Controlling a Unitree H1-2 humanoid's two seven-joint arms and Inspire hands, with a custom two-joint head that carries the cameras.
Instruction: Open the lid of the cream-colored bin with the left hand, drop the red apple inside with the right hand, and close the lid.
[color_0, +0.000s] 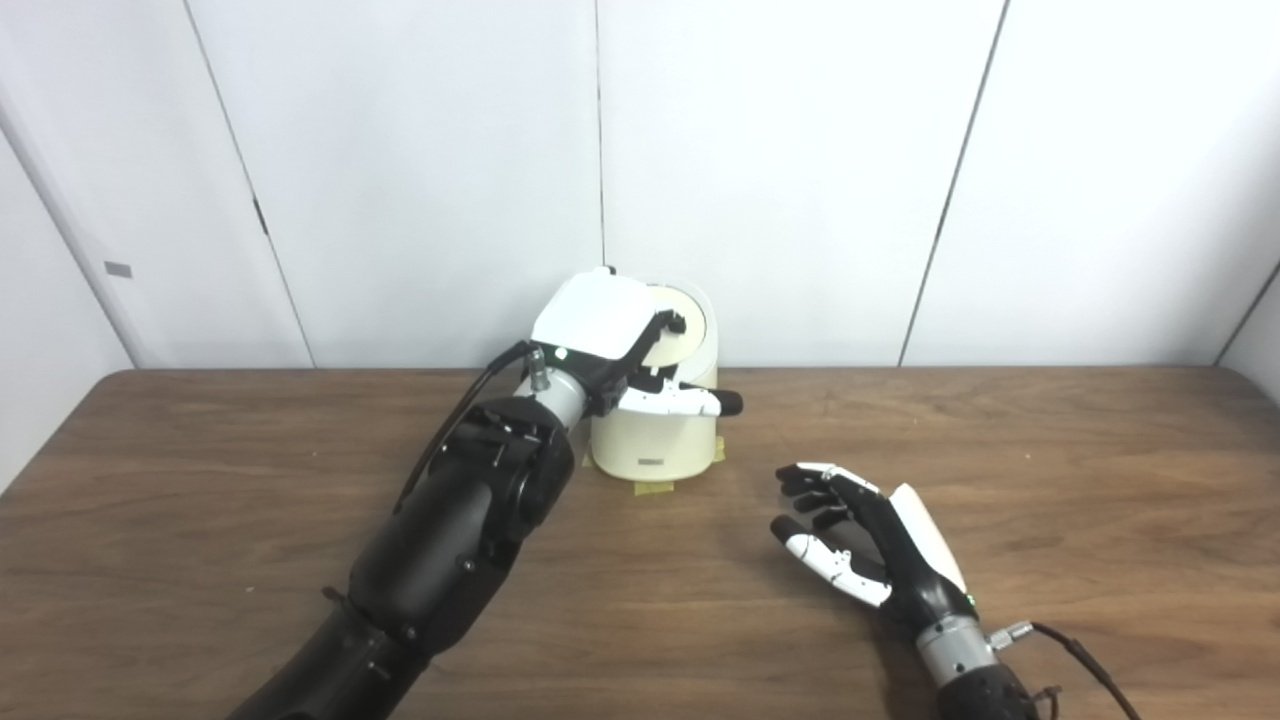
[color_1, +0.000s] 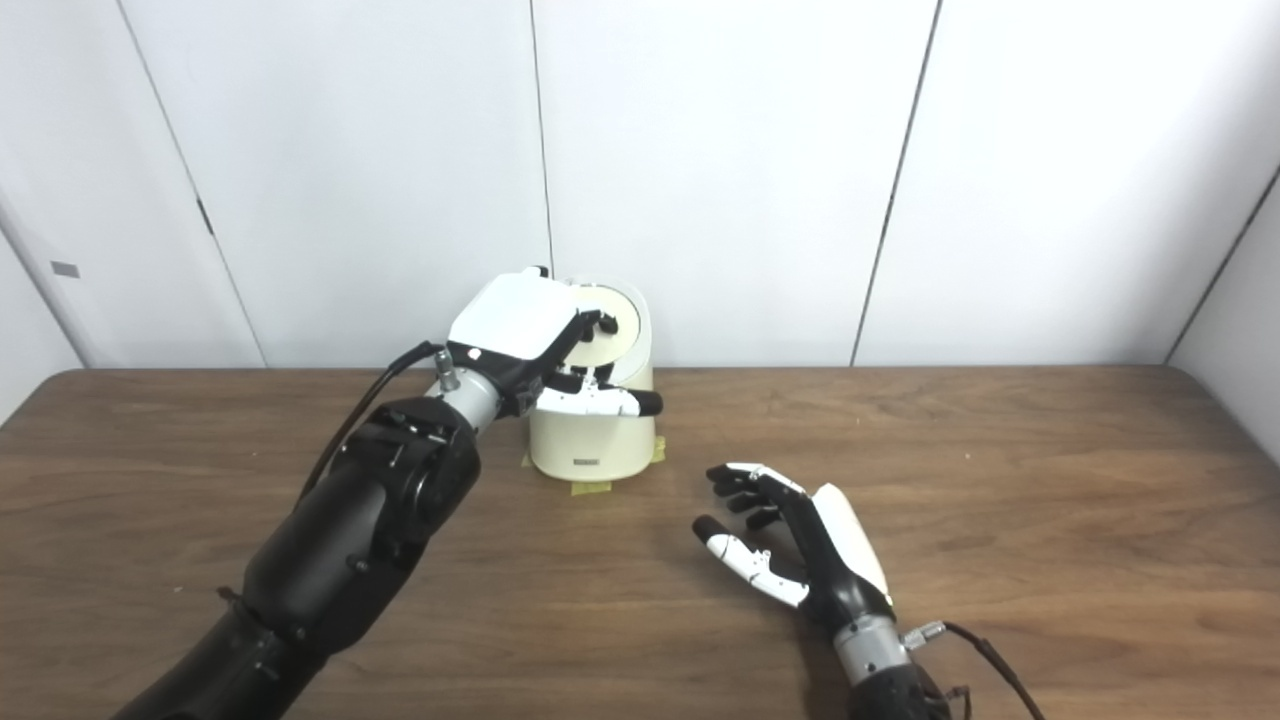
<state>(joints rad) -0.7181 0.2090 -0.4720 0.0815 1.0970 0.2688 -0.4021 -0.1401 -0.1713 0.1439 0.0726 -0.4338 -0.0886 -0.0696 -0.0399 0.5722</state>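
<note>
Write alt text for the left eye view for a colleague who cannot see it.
The left hand is over the shut lid of the cream-colored bin at the back of the wooden table. The right hand is held part open and empty above the table; no apple is visible.

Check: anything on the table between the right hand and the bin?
Nothing: only bare table between the right hand and the bin. Both eye views show it. No apple visible.

The bin (color_0: 655, 440) is cream, its lid (color_0: 680, 325) perhaps slightly yellower; both hands (color_0: 850, 540) are black and white; the table (color_0: 1050, 480) is dark wood-grain brown.
</note>
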